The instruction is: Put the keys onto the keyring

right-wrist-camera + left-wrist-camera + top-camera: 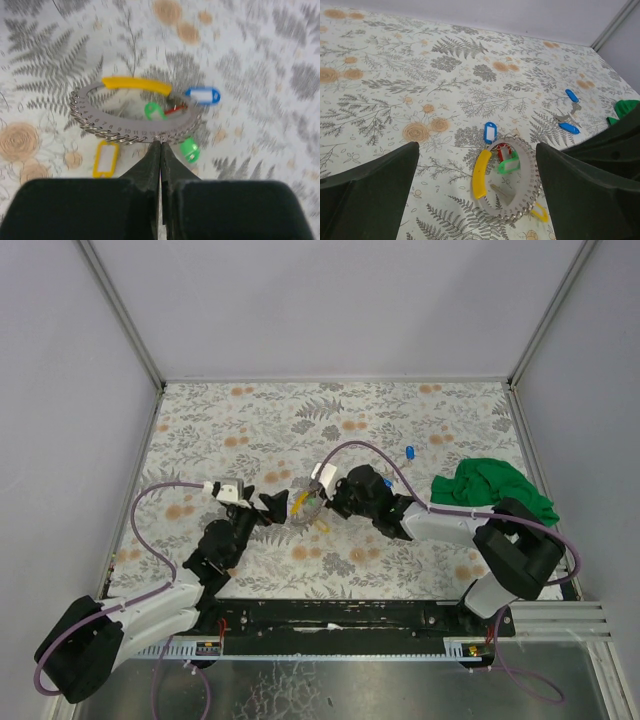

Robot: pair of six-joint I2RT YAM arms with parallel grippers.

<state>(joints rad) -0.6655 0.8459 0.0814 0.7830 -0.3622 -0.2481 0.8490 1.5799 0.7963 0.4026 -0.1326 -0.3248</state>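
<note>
Black fingers of the left tool [477, 150] stand wide apart with nothing between them, hovering well above the flowered desk [395, 75] just short of the keyring [529, 167]. The keyring lies flat in the middle of the desk, with yellow, red, green and blue tags [490, 132] on it. From the other side the right tool [160, 146] is pressed shut, its tips touching the keyring's rim; whether they pinch it I can't tell. Further off to the right, two blue keys [568, 128] lie loose, not far from the green cloth [495, 492]. I'd say the job now is fetching one. The right tool should pin the keyring so it can't slide. The left, being free, should pass over the keyring, not through it, and come down square on a plastic tag, since the metal is thin and lies flat
</note>
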